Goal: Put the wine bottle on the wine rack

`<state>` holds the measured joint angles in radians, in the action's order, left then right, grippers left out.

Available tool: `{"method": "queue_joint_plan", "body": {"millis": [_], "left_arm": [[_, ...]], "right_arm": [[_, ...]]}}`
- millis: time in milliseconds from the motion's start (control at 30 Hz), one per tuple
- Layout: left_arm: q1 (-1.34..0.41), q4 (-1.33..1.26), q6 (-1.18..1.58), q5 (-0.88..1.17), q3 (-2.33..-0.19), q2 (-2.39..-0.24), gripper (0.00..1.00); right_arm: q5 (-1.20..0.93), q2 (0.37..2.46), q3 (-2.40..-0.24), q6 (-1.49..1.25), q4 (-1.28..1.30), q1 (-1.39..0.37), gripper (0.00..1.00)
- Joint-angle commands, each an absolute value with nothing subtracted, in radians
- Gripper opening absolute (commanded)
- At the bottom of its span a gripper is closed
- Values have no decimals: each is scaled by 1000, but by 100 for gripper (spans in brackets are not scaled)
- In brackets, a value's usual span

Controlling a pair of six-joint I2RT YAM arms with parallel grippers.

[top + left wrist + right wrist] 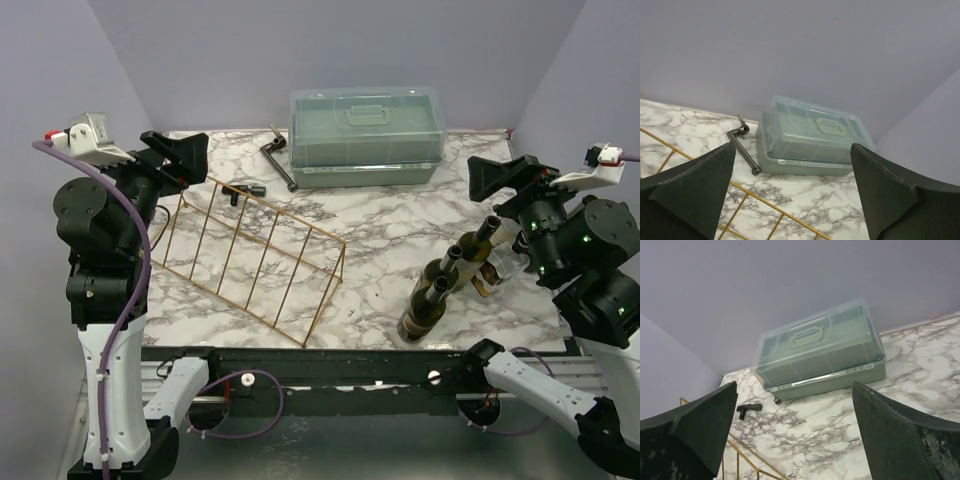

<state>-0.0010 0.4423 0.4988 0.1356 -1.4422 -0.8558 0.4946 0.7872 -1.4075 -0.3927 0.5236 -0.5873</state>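
The gold wire wine rack (255, 255) lies on the marble table left of centre, running diagonally; its bars also show in the left wrist view (765, 205) and the right wrist view (745, 460). Three wine bottles (445, 285) stand side by side at the right, necks pointing up. My left gripper (185, 152) is open and empty, raised above the rack's far left end. My right gripper (500, 172) is open and empty, raised just beyond the bottles' necks. The bottles are out of both wrist views.
A translucent green lidded box (366, 135) stands at the back centre, also in the left wrist view (812, 137) and the right wrist view (820, 352). A dark L-shaped crank (279, 157) lies left of it. A small black T-shaped part (243, 189) lies by the rack's far side.
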Motion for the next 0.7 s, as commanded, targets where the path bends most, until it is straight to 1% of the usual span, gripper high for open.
{"method": "queue_joint_plan", "body": {"millis": [0,333,433,500,567,633,667], "left_arm": [[3,467,560,263,-1449,-901,99],[3,468,722,495,-1424,-1020,99],[-48,465,744,540,-1406,-1052,99],[-96,460,751,518,-1390,-1062,99],[-185,450,752,472,-1372,-1070,99],[-282,433,751,419,-1356,-1084,99],[-327,421,751,406,-1349,-1092,99]], "right_arm": [[529,831,-1422,-405,582,-583,100],[554,910,-1419,-405,631,-582,100],[615,956,-1425,-423,670,-582,100],[685,994,-1430,-469,696,-583,100],[750,1032,-1458,-532,748,-583,100],[748,1061,-1487,-545,772,-583,100],[711,1070,-1502,-541,772,-583,100]]}}
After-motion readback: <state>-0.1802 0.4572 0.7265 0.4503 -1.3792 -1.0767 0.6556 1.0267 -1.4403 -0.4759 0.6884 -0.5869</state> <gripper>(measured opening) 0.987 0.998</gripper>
